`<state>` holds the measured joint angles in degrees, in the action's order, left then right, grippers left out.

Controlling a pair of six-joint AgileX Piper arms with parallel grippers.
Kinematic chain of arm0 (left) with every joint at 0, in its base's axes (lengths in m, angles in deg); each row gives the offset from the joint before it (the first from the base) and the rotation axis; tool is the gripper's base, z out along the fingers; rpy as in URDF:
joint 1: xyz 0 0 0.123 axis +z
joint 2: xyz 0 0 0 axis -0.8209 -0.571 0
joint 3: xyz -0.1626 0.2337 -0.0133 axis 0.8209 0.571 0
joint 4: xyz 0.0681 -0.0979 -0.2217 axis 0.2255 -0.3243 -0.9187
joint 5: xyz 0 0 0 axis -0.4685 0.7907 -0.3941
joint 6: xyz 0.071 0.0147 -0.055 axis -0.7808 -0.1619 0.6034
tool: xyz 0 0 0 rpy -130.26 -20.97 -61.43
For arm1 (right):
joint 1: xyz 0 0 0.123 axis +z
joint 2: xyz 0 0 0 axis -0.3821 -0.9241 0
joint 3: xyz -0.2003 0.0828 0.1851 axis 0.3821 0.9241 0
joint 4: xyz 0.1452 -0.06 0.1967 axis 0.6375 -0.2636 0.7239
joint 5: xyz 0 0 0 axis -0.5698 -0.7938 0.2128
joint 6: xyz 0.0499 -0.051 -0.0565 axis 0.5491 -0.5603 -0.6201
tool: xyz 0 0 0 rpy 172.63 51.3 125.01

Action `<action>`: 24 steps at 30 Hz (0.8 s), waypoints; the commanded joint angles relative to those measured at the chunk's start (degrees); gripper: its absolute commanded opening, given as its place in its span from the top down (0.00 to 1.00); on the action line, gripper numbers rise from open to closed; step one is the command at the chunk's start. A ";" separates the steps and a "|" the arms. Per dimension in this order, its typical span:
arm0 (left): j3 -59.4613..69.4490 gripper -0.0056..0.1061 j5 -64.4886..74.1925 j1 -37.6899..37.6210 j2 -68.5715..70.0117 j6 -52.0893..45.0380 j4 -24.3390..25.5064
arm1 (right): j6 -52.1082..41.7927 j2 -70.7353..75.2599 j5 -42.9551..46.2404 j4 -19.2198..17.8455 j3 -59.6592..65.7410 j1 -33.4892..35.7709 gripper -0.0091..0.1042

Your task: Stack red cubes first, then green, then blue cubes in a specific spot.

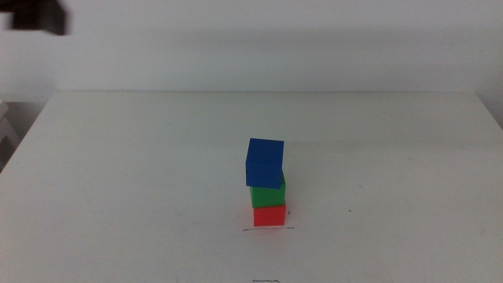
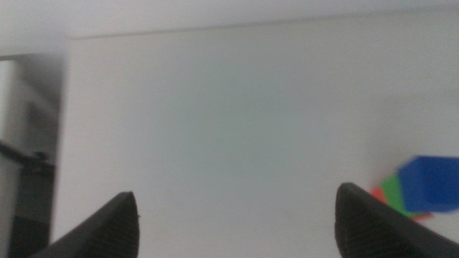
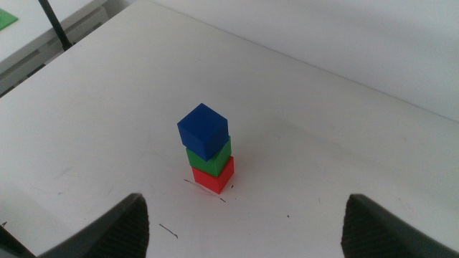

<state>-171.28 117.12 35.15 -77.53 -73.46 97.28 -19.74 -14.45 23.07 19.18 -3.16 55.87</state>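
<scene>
Three cubes stand in one stack near the table's front middle. The red cube [image 1: 269, 215] is at the bottom, the green cube [image 1: 267, 192] sits on it, and the blue cube [image 1: 264, 163] lies on top, turned slightly askew. The red cube rests just behind the thin dark pen stroke [image 1: 269, 229]. My right gripper [image 3: 247, 204] is open and well back from the stack, with the blue cube [image 3: 204, 130], green cube [image 3: 215, 158] and red cube [image 3: 214, 176] ahead of it. My left gripper [image 2: 237, 197] is open and empty, and the blue cube [image 2: 432, 183] shows off to its side. Only one gripper shows in the middle view.
A short dark pen stroke [image 1: 267, 281] lies at the table's front edge. A dark blurred shape [image 1: 35, 16] hangs at the far left. A tiny dark speck [image 1: 350, 211] marks the white table [image 1: 118, 173] right of the stack.
</scene>
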 commanded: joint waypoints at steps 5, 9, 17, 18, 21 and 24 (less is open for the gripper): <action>6.86 0.11 -7.65 6.76 9.30 -0.39 1.66 | -0.72 0.12 3.79 -0.65 -1.06 -0.30 0.15; 10.97 0.11 -12.58 10.17 13.47 -0.39 3.52 | -0.72 0.12 3.79 -0.65 -1.06 -0.30 0.15; 16.77 0.11 -18.47 12.77 19.69 0.34 6.56 | -0.72 0.12 3.79 -0.65 -1.06 -0.30 0.15; 16.84 0.11 -18.47 12.77 19.98 0.34 6.56 | -0.72 0.12 3.79 -0.65 -1.06 -0.30 0.15; 16.84 0.11 -18.47 12.70 20.86 0.28 6.50 | -0.72 0.12 3.79 -0.65 -1.06 -0.30 0.15; 16.84 0.11 -18.48 12.70 21.02 0.28 4.65 | -0.72 0.12 3.79 -0.65 -1.06 -0.30 0.15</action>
<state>-153.24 102.78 47.74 -56.73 -73.68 102.22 -19.74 -14.45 23.07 19.18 -3.16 55.87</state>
